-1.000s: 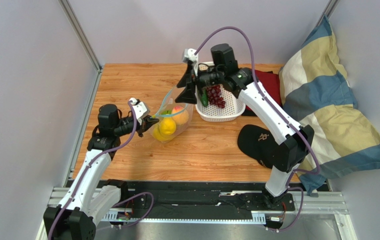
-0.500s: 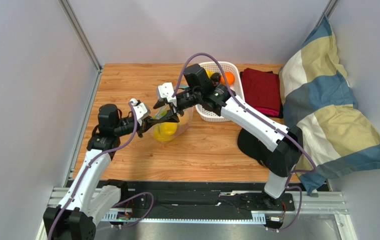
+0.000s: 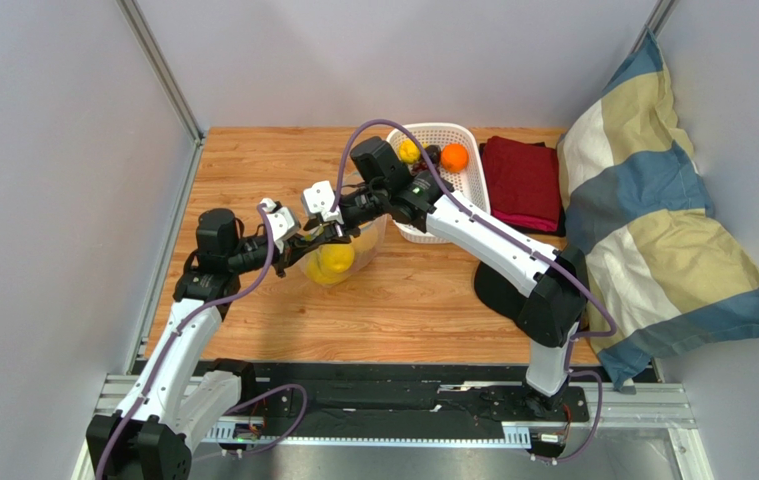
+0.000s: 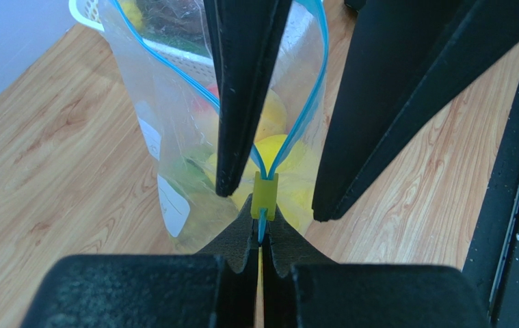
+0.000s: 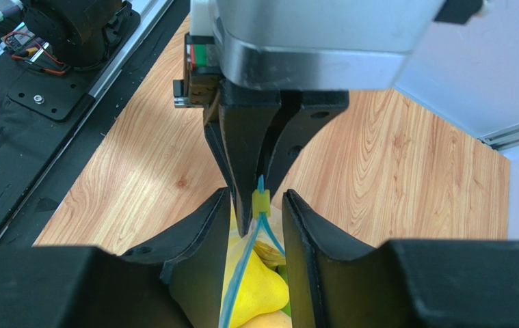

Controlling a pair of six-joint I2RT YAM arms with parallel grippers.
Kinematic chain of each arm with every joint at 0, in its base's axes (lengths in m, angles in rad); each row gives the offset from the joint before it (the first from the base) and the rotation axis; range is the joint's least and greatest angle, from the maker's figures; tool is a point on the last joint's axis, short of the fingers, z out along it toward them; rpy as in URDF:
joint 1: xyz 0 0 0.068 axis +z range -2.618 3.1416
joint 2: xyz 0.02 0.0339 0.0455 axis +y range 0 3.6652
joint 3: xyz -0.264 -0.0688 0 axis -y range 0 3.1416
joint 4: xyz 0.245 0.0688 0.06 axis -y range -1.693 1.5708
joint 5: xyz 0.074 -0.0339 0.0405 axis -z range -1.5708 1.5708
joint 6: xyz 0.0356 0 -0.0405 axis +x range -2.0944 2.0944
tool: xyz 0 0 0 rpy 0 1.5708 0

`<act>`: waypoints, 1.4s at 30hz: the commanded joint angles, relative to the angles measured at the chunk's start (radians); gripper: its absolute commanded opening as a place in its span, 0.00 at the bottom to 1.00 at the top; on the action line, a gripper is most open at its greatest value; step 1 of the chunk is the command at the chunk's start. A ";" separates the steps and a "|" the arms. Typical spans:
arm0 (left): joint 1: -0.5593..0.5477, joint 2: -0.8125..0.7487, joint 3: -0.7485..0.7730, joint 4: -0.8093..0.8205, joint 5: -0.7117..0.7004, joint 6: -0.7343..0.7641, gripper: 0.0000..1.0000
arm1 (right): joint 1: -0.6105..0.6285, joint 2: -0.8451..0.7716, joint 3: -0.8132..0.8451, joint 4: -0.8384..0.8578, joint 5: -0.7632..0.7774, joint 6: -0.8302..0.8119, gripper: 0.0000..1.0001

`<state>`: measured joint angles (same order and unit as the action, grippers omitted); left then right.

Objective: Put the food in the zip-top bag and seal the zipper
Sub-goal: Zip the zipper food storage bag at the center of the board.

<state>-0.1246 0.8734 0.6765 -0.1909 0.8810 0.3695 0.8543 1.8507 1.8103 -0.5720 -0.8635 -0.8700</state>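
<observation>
The clear zip-top bag [image 3: 351, 248] stands on the wooden table with yellow and orange fruit [image 3: 336, 258] inside. Its teal zipper [image 4: 166, 61] is spread open, with a yellow slider [image 4: 264, 195] at the near end. My left gripper [image 3: 302, 239] is shut on the zipper's end just behind the slider [image 4: 262, 231]. My right gripper [image 3: 328, 227] is open, and its fingers [image 5: 204, 253] straddle the bag's mouth beside the slider [image 5: 260, 203]. A yellow fruit [image 5: 258, 287] shows between them. An orange [image 3: 454, 157], a yellow fruit [image 3: 408, 151] and a dark piece lie in the white basket [image 3: 458, 228].
A red folded cloth [image 3: 523, 185] lies right of the basket. A black cap [image 3: 498, 285] sits under the right arm. A blue and cream pillow [image 3: 653, 220] fills the right side. Grey walls close the left and back.
The right arm swung from over the basket down and left to the bag, and its open fingers now straddle the mouth by the slider. The left gripper stayed shut on the zipper end.
</observation>
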 commanded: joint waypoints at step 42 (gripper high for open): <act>0.180 -0.108 0.064 -0.038 0.021 0.006 0.00 | -0.219 0.024 0.090 -0.281 0.222 -0.233 0.00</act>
<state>0.0051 0.7975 0.6781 -0.2516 0.8745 0.3687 0.7216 1.8908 1.8629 -0.7742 -0.7795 -1.0546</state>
